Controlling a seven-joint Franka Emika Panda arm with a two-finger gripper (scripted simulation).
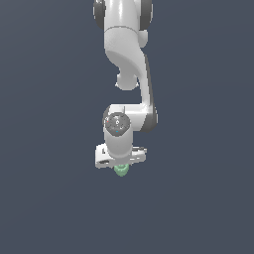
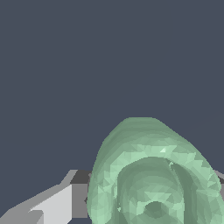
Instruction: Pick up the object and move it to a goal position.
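Backdrop (image 1: 44, 198): flat, dark slate blue-grey, uniform across both views. No seams, edges or corners visible. Lighting even and soft; no distinct shadows cast anywhere.

A plain dark slate-blue surface (image 1: 44, 198) fills the background in both views.

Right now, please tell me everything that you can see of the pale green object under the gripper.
The pale green object is a small, bumpy, rounded lump with a matte, faceted surface. In the wrist view it fills the space close to the camera and shows a round end with raised rings around a central hollow. One grey gripper finger sits right against its side; the other is almost hidden behind it. In the exterior view only a small part pokes out below the white gripper, which is wider than it. Whether it rests on a surface cannot be told.
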